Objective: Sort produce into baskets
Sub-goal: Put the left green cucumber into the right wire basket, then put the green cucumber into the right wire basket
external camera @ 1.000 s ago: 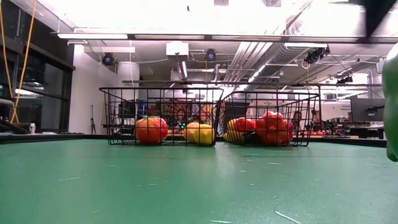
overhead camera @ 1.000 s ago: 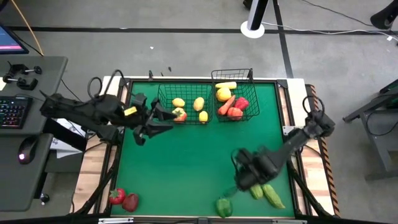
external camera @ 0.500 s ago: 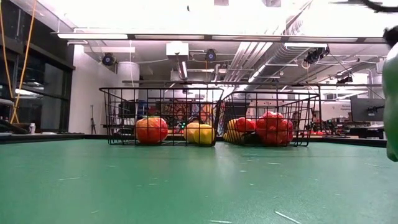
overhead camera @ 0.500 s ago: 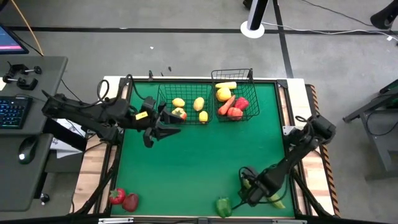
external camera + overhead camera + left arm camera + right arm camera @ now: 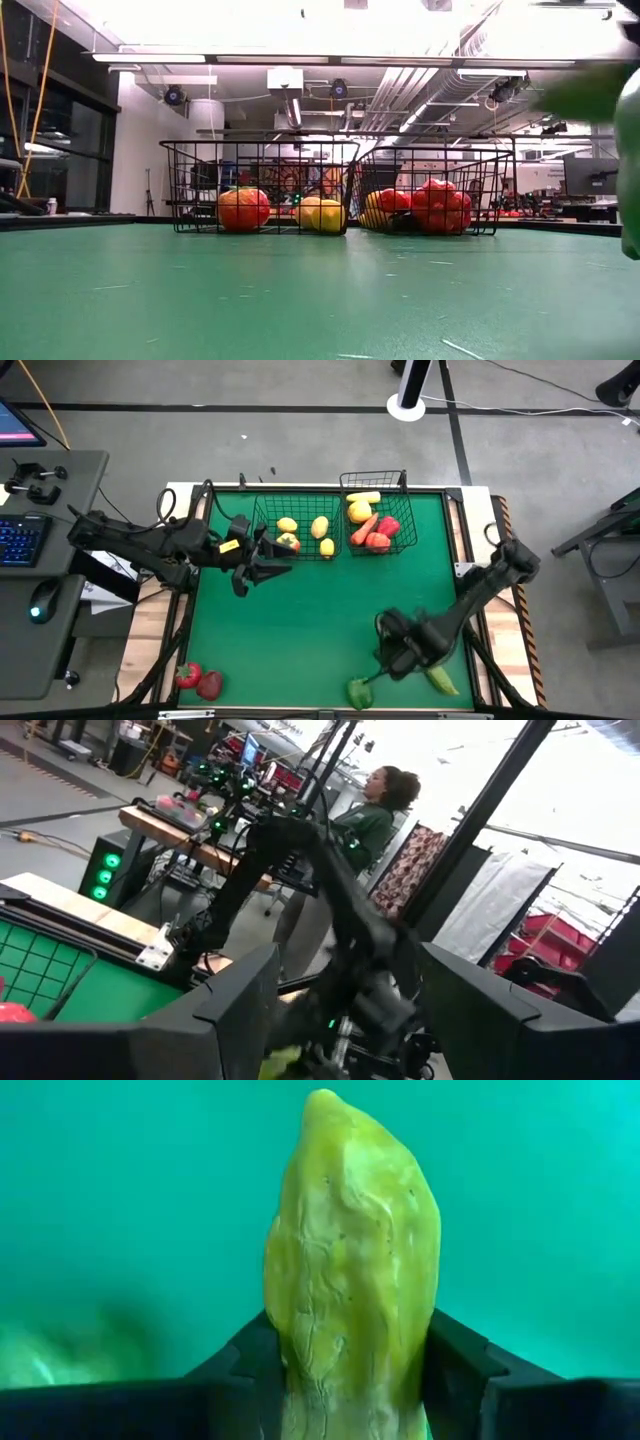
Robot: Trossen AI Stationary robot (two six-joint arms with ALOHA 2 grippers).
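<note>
Green cucumber point(image 5: 350, 1260) sits clamped in the right pincer point(image 5: 400, 657) above the tabletop point(image 5: 320, 620); the left pincer point(image 5: 268, 557), fingers apart, hovers beside the baskets point(image 5: 293, 528).

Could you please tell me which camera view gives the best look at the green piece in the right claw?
The right wrist view: the green piece fills it, clamped between the right claw's fingers. The high view hides it under that claw. The low view shows only a green blur at its right edge. The left wrist view does not clearly show it.
</note>
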